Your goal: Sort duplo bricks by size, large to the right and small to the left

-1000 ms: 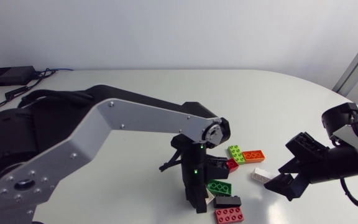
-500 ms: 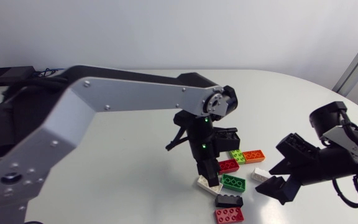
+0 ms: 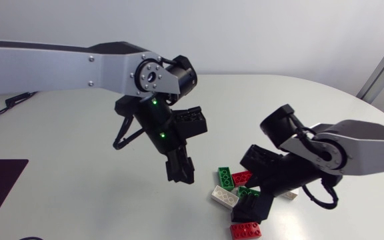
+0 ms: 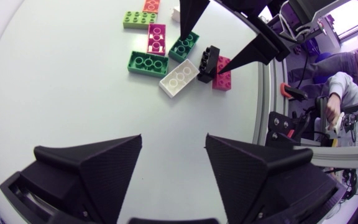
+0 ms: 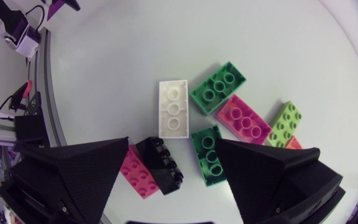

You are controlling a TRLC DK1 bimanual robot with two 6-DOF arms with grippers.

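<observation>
White table, left pincer apart and empty, right pincer apart, covering some bricks from overhead.

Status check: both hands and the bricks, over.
Left hand open, empty, clear of the bricks. Right hand open over the black brick. Bricks in one cluster, unsorted. Nothing blocking.

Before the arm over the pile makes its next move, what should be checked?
1. Right jaws open: ok, spread wide above the pile.
2. One brick alone between them: not ok; black brick and green brick both lie in the gap.
3. Black brick free of neighbours: not ok; it lies against the pink brick.
4. Black brick's size known: ok, four studs long.
5. Left jaws out of the way: ok, open, empty, away from the pile.
</observation>
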